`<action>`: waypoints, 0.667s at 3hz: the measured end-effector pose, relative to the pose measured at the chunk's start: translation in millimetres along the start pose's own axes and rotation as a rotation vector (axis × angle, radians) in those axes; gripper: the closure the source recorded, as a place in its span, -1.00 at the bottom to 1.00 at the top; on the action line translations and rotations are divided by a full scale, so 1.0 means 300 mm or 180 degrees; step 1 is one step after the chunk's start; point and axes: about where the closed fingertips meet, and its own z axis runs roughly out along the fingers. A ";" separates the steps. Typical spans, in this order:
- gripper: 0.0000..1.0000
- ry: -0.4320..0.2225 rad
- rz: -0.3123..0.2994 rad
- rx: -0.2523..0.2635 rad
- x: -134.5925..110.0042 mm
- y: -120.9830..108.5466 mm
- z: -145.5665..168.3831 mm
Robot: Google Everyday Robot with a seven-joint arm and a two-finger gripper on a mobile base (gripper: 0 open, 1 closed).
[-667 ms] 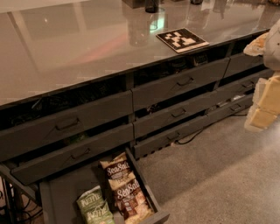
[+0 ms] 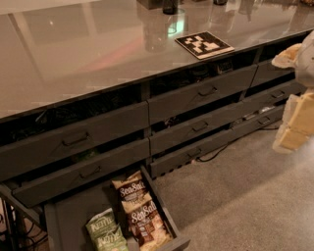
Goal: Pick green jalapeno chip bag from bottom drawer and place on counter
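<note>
The bottom drawer stands pulled open at the lower left, dark grey and deep. Two green jalapeno chip bags with white "Kettle" lettering lie at its front left, one partly over the other. My gripper is at the right edge, cream-coloured and blurred, hanging above the floor in front of the right-hand drawers, far from the open drawer. It holds nothing that I can see. The counter is a glossy grey-beige top across the upper view, with a black-and-white pattern tag on it.
Two brown-and-cream "Sea Salt" bags lie in the drawer to the right of the green ones. Shallower grey drawers with bar handles fill the cabinet front, some ajar. A cable runs along the floor. Dark objects stand at the counter's back.
</note>
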 end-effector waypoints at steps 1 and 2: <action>-1.00 -0.0245 0.0002 -0.0105 0.008 0.054 0.140; -1.00 -0.0493 0.0038 -0.0251 -0.003 0.093 0.390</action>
